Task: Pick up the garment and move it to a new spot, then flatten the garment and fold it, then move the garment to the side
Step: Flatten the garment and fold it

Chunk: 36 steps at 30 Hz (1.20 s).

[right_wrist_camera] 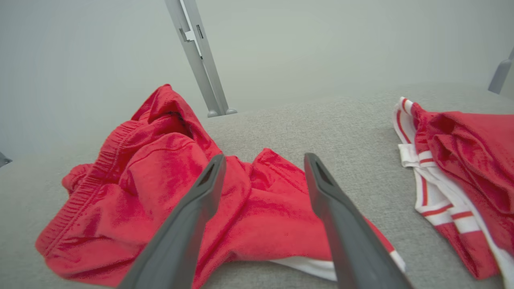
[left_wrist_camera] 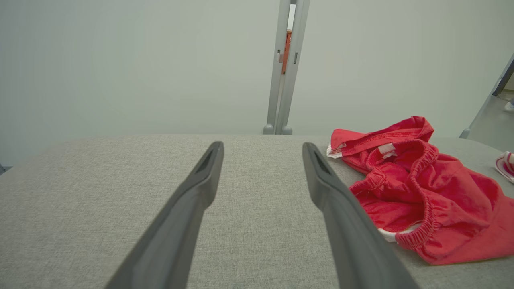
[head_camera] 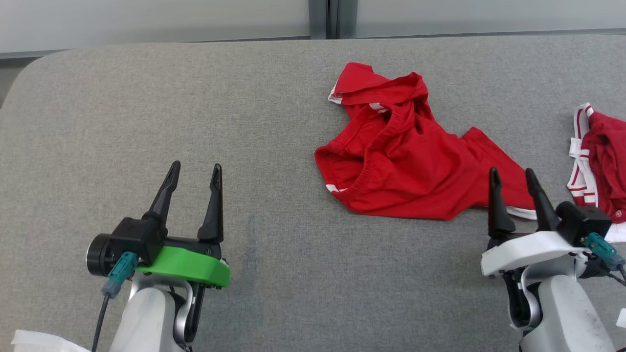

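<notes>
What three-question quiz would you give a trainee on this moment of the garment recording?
1. True or false: the crumpled red fabric shorts with an elastic waistband lie folded flat on the grey cloth-covered table.
2. Pick one: the right gripper has its jaws A) shut on the shorts, B) open, C) shut on a towel.
3. Fill in: a second red garment with white stripes lies toward the table's ____ edge.
Key: 1 false; 2 B; 3 right.

The left claw [head_camera: 195, 166] hovers low on the robot's left, jaws spread wide and pointing forward. The right claw [head_camera: 511, 171] hovers on the right, jaws likewise apart, holding nothing.
</notes>
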### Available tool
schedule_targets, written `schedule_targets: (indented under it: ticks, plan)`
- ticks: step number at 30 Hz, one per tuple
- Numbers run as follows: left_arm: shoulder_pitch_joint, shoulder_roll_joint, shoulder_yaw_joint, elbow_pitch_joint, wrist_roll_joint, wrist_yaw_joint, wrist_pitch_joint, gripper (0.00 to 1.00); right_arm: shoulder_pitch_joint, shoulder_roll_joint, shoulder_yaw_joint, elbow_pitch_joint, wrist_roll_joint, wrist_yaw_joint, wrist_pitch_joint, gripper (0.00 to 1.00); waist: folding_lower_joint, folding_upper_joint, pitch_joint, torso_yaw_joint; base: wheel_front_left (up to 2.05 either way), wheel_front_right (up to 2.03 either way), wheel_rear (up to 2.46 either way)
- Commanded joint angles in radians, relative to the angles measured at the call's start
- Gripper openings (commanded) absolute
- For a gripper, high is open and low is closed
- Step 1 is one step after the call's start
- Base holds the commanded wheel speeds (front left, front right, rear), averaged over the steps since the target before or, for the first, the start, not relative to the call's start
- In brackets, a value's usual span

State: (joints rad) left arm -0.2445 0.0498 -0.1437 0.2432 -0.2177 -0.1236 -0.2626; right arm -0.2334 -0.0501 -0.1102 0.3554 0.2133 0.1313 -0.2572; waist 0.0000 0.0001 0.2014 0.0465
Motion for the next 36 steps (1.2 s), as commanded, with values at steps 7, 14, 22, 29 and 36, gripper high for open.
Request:
schedule_targets:
  ticks: [7, 14, 22, 29, 36]
  plan:
    - [0.0, 0.002, -0.014, 0.002, -0.006, -0.005, -0.002, 1.0, 0.061, -0.003, 0.135, -0.109, 0.012, -0.002, -0.008, 1.0, 0.0, -0.0001, -0.01, 0.031, 0.0, 0.0, 0.0]
    - [0.014, 0.002, -0.023, -0.002, -0.005, -0.006, -0.002, 1.0, 0.072, -0.002, 0.173, -0.125, -0.002, -0.002, -0.008, 1.0, 0.0, -0.0001, -0.007, 0.078, 0.0, 0.0, 0.0]
    - [0.008, 0.002, -0.039, 0.001, -0.014, -0.006, -0.002, 1.0, -0.016, -0.002, 0.186, -0.043, -0.07, -0.002, 0.017, 1.0, 0.0, -0.0001, 0.007, 0.126, 0.0, 0.0, 0.0]
    - [-0.013, 0.002, -0.064, 0.004, -0.039, 0.007, -0.002, 1.0, -0.155, -0.002, 0.126, 0.058, -0.102, -0.002, 0.099, 1.0, 0.0, -0.0001, 0.038, 0.178, 0.0, 0.0, 0.0]
    - [-0.023, 0.002, -0.075, 0.009, -0.055, 0.011, -0.002, 1.0, -0.245, -0.002, 0.064, 0.158, -0.107, -0.002, 0.184, 1.0, 0.0, -0.0001, 0.065, 0.224, 0.0, 0.0, 0.0]
